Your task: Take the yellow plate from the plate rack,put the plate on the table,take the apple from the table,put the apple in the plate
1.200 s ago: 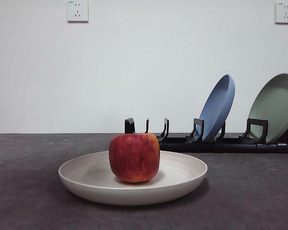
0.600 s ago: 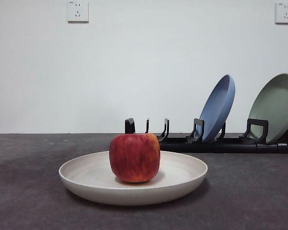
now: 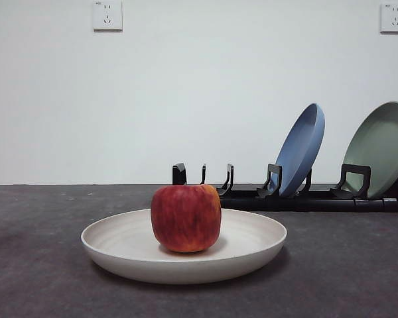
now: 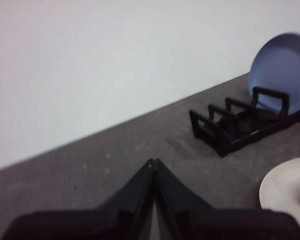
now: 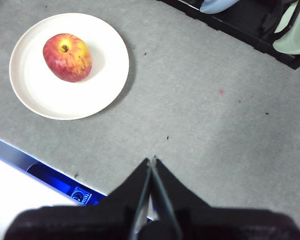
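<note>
The apple (image 3: 186, 217) sits upright in the middle of the yellow plate (image 3: 119, 242), which lies flat on the table (image 3: 40, 265). Both also show in the right wrist view, apple (image 5: 67, 57) on plate (image 5: 105, 65). The plate rack (image 3: 285, 195) stands behind, its left slots empty. My left gripper (image 4: 153, 162) is shut and empty, raised, with the plate's rim (image 4: 285, 187) and the rack (image 4: 230, 127) off to one side. My right gripper (image 5: 152, 160) is shut and empty, high above the table near its front edge. Neither gripper shows in the front view.
A blue plate (image 3: 300, 148) and a pale green plate (image 3: 379, 148) lean in the rack's right slots. The blue plate also shows in the left wrist view (image 4: 280, 75). The table's front edge (image 5: 35, 162) lies below my right gripper.
</note>
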Controlling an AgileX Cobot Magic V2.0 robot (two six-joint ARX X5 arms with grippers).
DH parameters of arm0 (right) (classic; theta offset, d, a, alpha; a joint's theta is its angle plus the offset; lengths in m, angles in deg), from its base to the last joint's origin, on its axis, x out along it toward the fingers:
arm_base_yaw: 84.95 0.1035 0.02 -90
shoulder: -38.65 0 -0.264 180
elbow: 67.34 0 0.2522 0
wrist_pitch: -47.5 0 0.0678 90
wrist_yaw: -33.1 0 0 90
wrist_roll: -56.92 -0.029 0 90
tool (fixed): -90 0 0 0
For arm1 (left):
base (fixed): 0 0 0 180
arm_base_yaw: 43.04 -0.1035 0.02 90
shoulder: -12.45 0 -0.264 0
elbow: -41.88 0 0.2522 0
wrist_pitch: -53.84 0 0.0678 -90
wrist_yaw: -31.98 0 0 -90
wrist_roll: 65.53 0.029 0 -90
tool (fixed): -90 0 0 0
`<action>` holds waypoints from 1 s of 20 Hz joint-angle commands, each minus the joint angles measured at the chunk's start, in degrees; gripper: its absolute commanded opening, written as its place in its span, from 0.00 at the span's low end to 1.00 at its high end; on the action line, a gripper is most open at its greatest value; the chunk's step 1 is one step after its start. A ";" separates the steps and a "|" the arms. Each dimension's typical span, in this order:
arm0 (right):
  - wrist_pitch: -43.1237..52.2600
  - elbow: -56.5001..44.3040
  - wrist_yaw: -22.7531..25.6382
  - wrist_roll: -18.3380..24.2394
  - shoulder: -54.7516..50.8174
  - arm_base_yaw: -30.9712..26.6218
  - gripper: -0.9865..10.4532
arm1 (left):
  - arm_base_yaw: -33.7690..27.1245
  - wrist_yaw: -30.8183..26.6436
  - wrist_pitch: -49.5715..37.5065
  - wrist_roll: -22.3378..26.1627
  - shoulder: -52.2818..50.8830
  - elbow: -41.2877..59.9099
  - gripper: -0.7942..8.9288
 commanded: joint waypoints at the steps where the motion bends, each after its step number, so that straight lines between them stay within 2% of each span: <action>1: -1.33 -0.02 0.20 -0.46 0.13 0.04 0.09 | -0.98 -0.13 -0.66 -3.72 -2.56 4.57 0.08; 7: -1.33 -0.02 0.46 -0.44 0.31 0.04 0.09 | -2.40 -0.11 -0.85 -11.76 -7.04 12.61 0.08; 10: -1.33 -0.02 0.63 -0.44 0.33 0.04 0.09 | -2.40 -0.09 1.97 -13.68 -7.04 12.94 0.08; 20: -1.33 -0.02 1.14 -0.46 0.35 0.04 0.09 | -2.38 0.44 1.55 -13.75 -5.70 12.92 0.08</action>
